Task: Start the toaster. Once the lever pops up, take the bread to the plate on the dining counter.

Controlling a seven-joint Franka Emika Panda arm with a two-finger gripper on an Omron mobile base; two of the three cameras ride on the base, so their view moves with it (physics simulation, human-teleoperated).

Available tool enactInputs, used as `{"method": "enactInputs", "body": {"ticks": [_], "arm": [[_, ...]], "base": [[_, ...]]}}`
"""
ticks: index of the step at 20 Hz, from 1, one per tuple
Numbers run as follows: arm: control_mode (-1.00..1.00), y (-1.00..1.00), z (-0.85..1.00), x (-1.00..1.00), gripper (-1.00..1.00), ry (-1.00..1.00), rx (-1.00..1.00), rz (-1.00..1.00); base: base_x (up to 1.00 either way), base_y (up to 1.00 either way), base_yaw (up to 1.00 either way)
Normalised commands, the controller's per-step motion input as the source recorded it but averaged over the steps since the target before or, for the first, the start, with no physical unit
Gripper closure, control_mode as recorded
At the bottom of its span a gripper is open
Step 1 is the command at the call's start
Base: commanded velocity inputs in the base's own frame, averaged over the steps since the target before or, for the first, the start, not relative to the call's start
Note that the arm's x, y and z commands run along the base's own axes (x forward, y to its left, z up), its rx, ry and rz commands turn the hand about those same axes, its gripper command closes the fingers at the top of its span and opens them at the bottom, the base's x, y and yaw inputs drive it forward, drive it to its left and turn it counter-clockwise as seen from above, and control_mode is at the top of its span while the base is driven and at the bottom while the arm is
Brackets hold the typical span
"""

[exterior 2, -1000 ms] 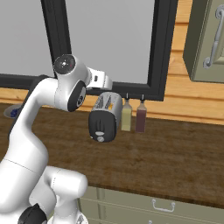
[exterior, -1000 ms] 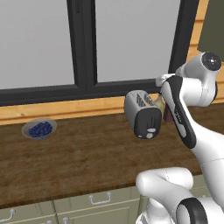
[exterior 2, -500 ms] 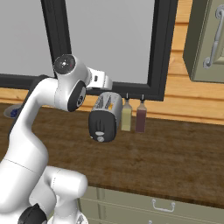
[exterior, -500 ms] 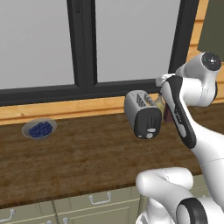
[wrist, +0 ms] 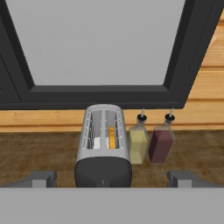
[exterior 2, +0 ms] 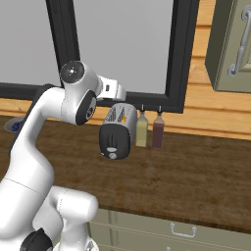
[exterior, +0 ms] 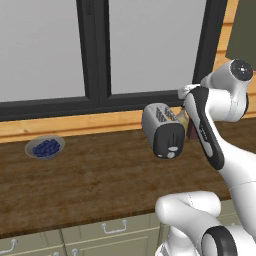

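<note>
On the counter [wrist: 39, 153] the toaster [wrist: 103, 148] is seen at six o'clock, bread [wrist: 112, 138] in its right slot. The fingers [wrist: 43, 178] are spread wide, empty. The lever is still to be pressed.

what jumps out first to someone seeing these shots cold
The silver toaster stands on the wooden counter under a big dark-framed window, a slice of bread down in one slot. Two bottles, one yellowish and one dark red, stand right beside it. A bowl of blue berries sits off to the left.
</note>
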Motion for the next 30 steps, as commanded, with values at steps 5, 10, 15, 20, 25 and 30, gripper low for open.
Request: {"method": "enactInputs", "body": {"ticks": [5,10,15,20,25,30], "arm": [[-1.0,0.0,0.0,0.0,-1.0,0.0,0.0,0.0],[-1.0,0.0,0.0,0.0,-1.0,0.0,0.0,0.0],[-1.0,0.0,0.0,0.0,-1.0,0.0,0.0,0.0],[-1.0,0.0,0.0,0.0,-1.0,0.0,0.0,0.0],[-1.0,0.0,0.0,0.0,-1.0,0.0,0.0,0.0],[-1.0,0.0,0.0,0.0,-1.0,0.0,0.0,0.0]], "base": [[0.0,0.0,0.0],[0.0,0.0,0.0],[0.0,0.0,0.0],[0.0,0.0,0.0],[0.0,0.0,0.0],[0.0,0.0,0.0]]}}
